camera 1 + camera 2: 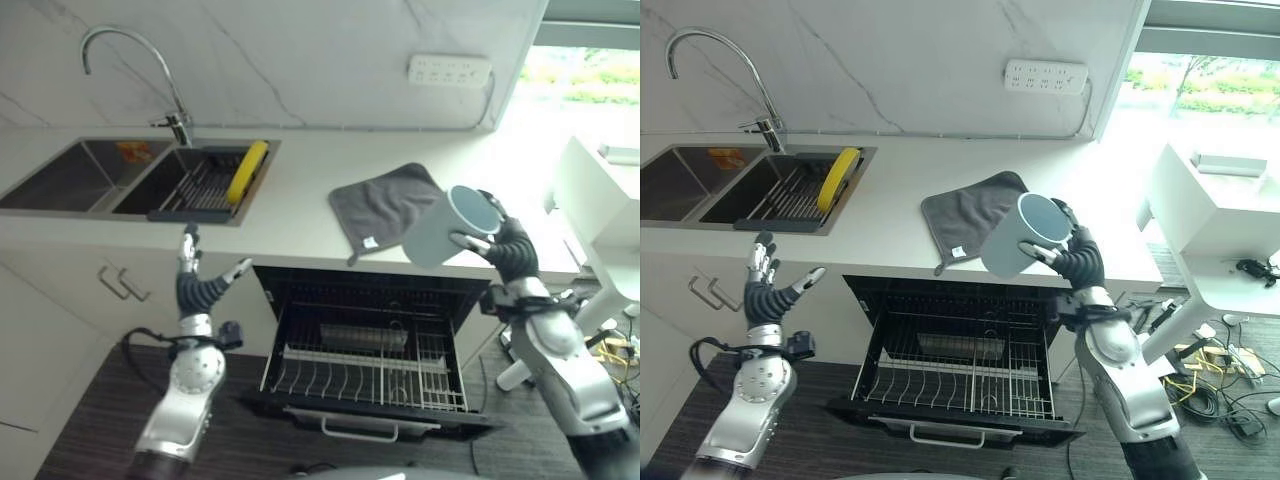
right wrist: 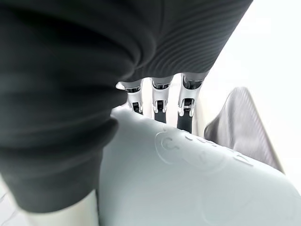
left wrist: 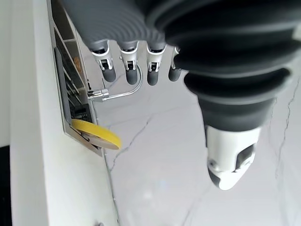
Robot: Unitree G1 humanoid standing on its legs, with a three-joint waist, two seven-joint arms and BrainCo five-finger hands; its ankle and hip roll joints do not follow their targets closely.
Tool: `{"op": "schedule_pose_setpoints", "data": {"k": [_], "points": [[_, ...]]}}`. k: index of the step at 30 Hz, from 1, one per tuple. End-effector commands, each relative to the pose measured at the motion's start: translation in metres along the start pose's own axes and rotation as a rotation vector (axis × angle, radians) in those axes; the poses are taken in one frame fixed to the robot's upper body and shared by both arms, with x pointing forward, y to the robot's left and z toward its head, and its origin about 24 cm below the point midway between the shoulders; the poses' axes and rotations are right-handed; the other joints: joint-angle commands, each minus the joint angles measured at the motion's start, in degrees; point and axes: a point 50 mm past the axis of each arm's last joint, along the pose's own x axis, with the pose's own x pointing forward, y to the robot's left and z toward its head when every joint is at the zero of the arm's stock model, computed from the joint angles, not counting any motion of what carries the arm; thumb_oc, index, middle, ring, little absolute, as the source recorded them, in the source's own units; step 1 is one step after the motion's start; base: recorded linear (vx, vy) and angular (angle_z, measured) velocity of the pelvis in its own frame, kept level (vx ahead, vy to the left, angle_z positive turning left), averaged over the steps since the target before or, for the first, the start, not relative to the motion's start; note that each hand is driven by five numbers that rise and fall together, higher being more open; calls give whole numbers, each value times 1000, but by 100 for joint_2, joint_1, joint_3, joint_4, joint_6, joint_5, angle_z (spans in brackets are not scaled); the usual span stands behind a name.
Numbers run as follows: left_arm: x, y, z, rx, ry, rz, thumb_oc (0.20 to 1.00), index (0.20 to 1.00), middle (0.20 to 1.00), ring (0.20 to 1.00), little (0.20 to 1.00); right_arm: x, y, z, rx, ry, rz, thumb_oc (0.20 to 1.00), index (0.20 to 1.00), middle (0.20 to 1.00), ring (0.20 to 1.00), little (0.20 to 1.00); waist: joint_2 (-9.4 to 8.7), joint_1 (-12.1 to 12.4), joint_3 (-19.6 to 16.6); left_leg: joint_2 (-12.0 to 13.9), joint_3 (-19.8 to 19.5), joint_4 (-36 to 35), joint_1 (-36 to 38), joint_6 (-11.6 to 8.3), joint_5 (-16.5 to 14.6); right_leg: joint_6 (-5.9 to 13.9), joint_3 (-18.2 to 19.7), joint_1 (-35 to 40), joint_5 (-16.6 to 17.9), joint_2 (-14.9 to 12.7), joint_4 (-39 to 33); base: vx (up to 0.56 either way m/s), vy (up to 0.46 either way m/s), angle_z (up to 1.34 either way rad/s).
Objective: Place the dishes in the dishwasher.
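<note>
My right hand [image 1: 508, 248] is shut on a pale grey-blue cup [image 1: 446, 226], held tilted in the air above the counter edge and over the open dishwasher [image 1: 375, 350]. The cup is held near its rim between thumb and fingers, its body [image 2: 197, 183] pointing away from the palm. The dishwasher's wire rack [image 1: 970, 370] is pulled out below the counter. A yellow plate [image 1: 246, 171] stands on edge in the sink rack [image 1: 200, 185]. My left hand [image 1: 196, 285] is open, raised in front of the cabinet left of the dishwasher, holding nothing.
A grey cloth [image 1: 385, 205] lies on the white counter behind the cup. A double sink [image 1: 70, 175] with a curved tap [image 1: 135, 60] is at the left. A white table [image 1: 1210, 215] stands at the right. A cabinet handle [image 1: 122, 285] is near the left hand.
</note>
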Motion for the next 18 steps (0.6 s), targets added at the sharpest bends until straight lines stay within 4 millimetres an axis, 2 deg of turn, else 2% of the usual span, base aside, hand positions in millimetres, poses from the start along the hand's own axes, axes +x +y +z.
{"op": "schedule_pose_setpoints", "data": {"k": [1, 4, 7, 11, 18], "points": [[18, -16, 30, -118, -118, -191, 1000, 1000, 1000, 1000, 1000, 15, 6, 55, 61, -302, 80, 200, 200, 200, 200, 200, -213, -38, 458, 70, -121, 1142, -343, 60, -421, -102, 388, -345, -688, 18, 1282, -193, 5, -3], [23, -20, 45, -156, -196, -245, 1000, 1000, 1000, 1000, 1000, 17, 2, 62, 41, -350, 91, 200, 200, 200, 200, 200, -226, -91, 847, 194, -225, 2021, -1040, 25, -690, -178, 466, -918, -945, -41, 1955, -168, 4, 8], [28, -26, 62, -181, -268, -268, 1000, 1000, 1000, 1000, 1000, 19, 4, 66, 5, -366, 121, 200, 200, 200, 200, 200, -204, -137, 1152, 275, -372, 2728, -1899, 11, -786, -278, 503, -1733, -1083, -159, 2643, -158, 53, -15], [26, -28, 73, -175, -335, -253, 1000, 1000, 1000, 1000, 1000, 17, 6, 65, -24, -382, 126, 200, 200, 200, 200, 200, -182, -226, 1464, 268, -419, 2744, -2361, -12, -615, -307, 537, -2256, -1008, -200, 2769, -112, 53, -12], [24, -24, 89, -166, -424, -267, 1000, 1000, 1000, 1000, 1000, 13, 7, 75, -66, -444, 137, 200, 200, 200, 200, 200, -149, -290, 1739, 243, -350, 2712, -2547, -1, -502, -275, 591, -2422, -897, -180, 2669, -44, 17, -4]]}}
